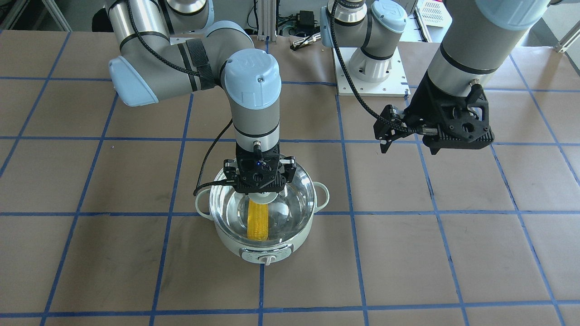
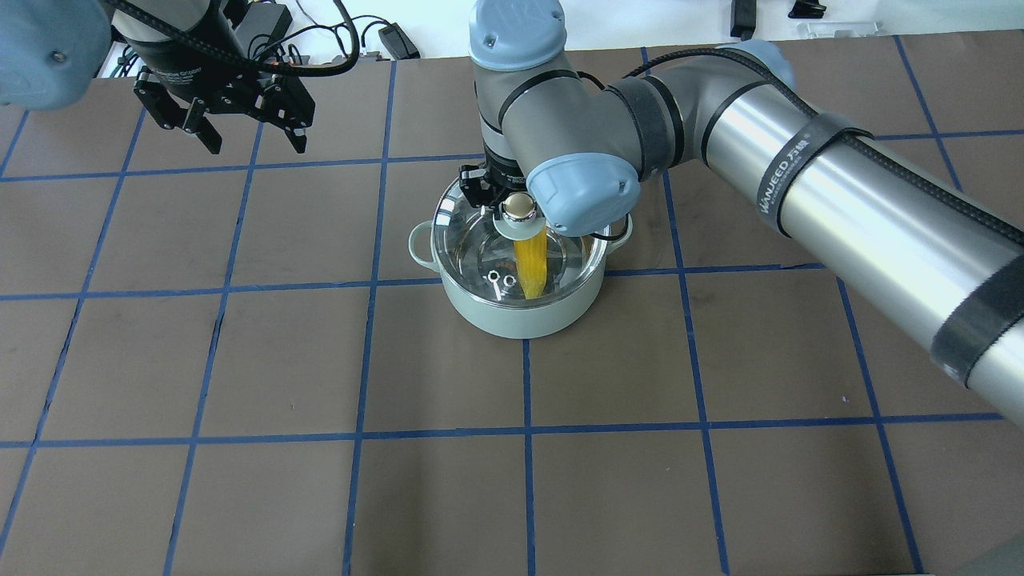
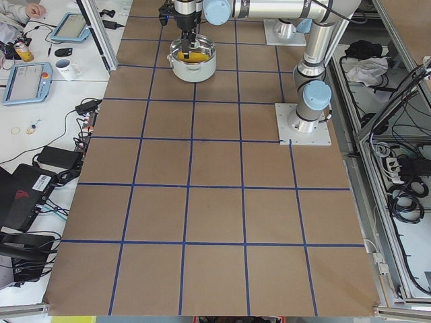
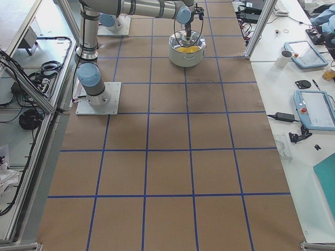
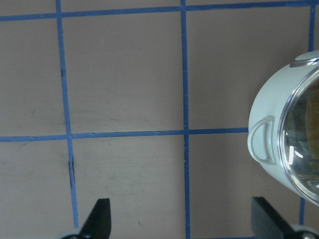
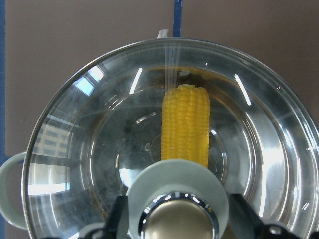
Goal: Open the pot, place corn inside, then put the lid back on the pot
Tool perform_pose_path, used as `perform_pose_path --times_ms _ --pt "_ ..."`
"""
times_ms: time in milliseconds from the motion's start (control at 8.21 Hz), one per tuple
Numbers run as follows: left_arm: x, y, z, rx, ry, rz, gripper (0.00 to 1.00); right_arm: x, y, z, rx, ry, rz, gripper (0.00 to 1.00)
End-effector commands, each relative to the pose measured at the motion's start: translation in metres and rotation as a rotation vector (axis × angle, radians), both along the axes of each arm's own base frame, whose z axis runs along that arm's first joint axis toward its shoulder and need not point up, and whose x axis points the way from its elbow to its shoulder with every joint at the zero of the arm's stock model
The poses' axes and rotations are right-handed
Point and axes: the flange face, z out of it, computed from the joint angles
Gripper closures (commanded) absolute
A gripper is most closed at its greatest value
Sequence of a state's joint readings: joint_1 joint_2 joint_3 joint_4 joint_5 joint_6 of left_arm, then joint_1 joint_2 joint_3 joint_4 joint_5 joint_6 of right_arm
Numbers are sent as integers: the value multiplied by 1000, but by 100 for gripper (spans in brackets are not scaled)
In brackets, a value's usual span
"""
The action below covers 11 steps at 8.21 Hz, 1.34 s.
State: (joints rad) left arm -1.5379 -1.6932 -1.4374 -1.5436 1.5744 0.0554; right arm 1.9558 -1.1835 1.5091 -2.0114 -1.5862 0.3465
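The pale mint-green pot (image 1: 265,248) stands mid-table and also shows in the overhead view (image 2: 520,316). The yellow corn (image 1: 258,222) lies inside it, seen through the glass (image 6: 185,124). The clear glass lid (image 6: 89,149) sits on the pot's rim. My right gripper (image 6: 177,219) is straight above the lid (image 2: 480,240), its jaws standing apart on either side of the beige knob (image 2: 518,208), with a gap showing on each side. My left gripper (image 2: 256,144) is open and empty, held above the table away from the pot (image 5: 269,114).
Brown table surface with a blue tape grid. The left arm's white base plate (image 1: 369,74) is at the back. Cables and a white basket (image 1: 432,12) lie beyond the far edge. An operator desk with tablets (image 4: 314,107) runs along one side of the table.
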Motion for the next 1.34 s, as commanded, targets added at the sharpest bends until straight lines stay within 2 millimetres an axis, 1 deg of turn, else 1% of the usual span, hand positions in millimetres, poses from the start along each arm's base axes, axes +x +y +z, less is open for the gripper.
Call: perform_pose_path --times_ms 0,122,244,365,487,609,731,1218 --pt "-8 10 12 -21 38 -10 0 -12 5 39 -53 -19 -3 0" --pt "-9 12 13 -23 37 -10 0 -27 17 71 -70 -23 -17 0" --pt "-9 14 13 -23 37 -12 0 -55 30 103 -51 -13 -39 0" --pt "-8 14 12 -20 35 -11 0 -95 48 142 -29 4 -23 0" --pt "-9 14 12 -20 37 -13 0 -139 69 173 7 21 -23 0" --pt "-9 14 11 -17 37 -13 0 -176 80 193 19 20 -42 0" --pt "-9 14 11 -17 35 -14 0 -190 82 195 33 23 -57 0" --pt "-9 13 9 -15 34 -14 0 -190 84 194 43 21 -55 0"
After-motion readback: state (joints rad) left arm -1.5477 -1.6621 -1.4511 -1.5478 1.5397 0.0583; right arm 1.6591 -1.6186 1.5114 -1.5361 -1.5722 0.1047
